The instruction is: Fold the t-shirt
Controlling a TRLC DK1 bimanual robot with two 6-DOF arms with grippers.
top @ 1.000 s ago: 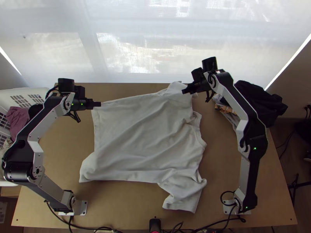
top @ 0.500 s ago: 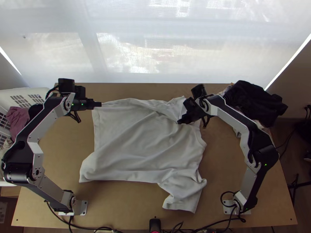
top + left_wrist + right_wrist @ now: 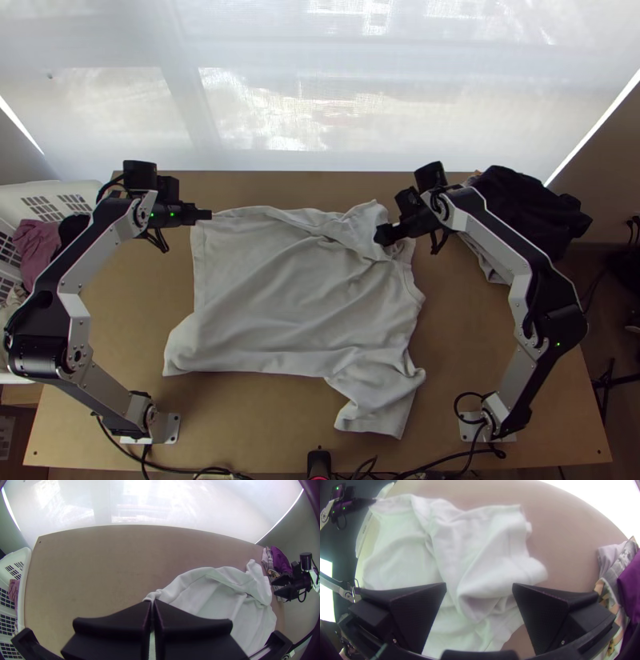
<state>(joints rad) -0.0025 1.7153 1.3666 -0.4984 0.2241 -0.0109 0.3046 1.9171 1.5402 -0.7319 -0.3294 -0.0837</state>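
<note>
The white t-shirt [image 3: 296,296] lies spread and wrinkled, its far right part folded over in loose folds. At its far left corner my left gripper [image 3: 210,214] is shut on the cloth; in the left wrist view the fingers of the left gripper [image 3: 152,602] meet on a corner of the shirt [image 3: 206,596]. My right gripper [image 3: 379,238] is over the shirt's far right part. In the right wrist view the right gripper [image 3: 479,588] stands open, with the bunched fold of the shirt [image 3: 486,556] beneath and between its fingers.
A white basket [image 3: 84,189] with clothes stands beyond the table's left edge. Dark and patterned clothes [image 3: 520,208] are piled at the far right. Bare wood [image 3: 264,416] shows along the near side, where a small black device [image 3: 319,462] stands.
My right gripper has moved toward the near side, then a little right. The shirt's far right part has come nearer and folded over. The left gripper has hardly moved.
</note>
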